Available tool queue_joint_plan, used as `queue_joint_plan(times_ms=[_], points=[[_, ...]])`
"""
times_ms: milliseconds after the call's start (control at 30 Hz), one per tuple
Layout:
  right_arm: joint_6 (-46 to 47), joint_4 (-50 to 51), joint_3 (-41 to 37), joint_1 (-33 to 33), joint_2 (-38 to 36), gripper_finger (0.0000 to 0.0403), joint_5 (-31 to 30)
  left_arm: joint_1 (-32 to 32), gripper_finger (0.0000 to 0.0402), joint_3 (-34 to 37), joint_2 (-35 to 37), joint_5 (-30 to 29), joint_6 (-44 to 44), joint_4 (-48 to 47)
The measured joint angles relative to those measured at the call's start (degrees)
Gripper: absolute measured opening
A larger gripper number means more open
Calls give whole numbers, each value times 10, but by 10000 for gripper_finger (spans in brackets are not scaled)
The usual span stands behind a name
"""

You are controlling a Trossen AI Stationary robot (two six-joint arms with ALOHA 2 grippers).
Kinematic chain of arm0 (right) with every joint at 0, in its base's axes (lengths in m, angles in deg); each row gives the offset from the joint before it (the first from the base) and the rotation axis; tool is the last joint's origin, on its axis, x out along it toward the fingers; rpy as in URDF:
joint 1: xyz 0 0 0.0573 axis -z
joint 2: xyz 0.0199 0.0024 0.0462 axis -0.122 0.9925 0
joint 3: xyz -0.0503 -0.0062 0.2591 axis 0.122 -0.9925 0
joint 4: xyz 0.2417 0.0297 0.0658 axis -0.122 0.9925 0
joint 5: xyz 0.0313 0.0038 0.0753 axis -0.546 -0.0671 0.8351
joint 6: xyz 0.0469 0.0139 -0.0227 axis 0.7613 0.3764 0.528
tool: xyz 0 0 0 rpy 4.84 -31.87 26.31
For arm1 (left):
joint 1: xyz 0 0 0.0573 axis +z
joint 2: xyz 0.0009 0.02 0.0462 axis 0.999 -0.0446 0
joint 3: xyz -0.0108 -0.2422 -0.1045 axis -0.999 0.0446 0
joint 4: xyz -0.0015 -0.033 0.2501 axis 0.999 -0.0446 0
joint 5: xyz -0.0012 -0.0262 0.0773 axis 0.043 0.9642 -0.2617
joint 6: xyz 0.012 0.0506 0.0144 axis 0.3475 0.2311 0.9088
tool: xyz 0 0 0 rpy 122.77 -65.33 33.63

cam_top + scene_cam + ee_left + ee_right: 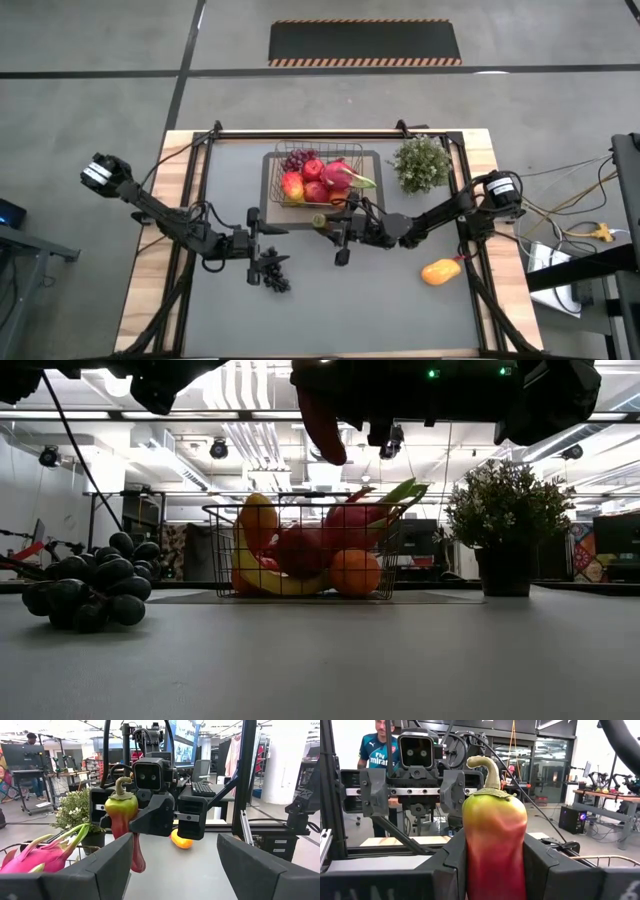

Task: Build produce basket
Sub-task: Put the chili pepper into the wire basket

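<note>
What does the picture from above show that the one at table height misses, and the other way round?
Only the view from above shows the orange-yellow fruit lying alone near the right arm, and the left gripper open over the dark grapes. Only the table-height view shows the room behind. Both show the grapes, the leafy plant, and the red pepper held above the table.

The pepper (495, 845) looks smooth and glossy, the basket (300, 550) is thin dark wire, and the table (380, 300) has a matt grey surface with wooden edges.
</note>
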Motion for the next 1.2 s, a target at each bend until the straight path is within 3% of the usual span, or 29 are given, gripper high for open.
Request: queue_joint_plan(times_ms=[433, 767, 1100, 1200], points=[[0, 1, 15, 11, 0, 111, 0, 0, 270, 0, 0, 0, 0, 0], [4, 111, 83, 53, 0, 111, 0, 0, 270, 0, 0, 0, 0, 0], [-17, 121, 145, 113, 51, 111, -1, 0, 270, 1, 0, 0, 0, -1], [-28, 124, 169, 140, 78, 111, -38, 0, 270, 1, 0, 0, 0, -1]])
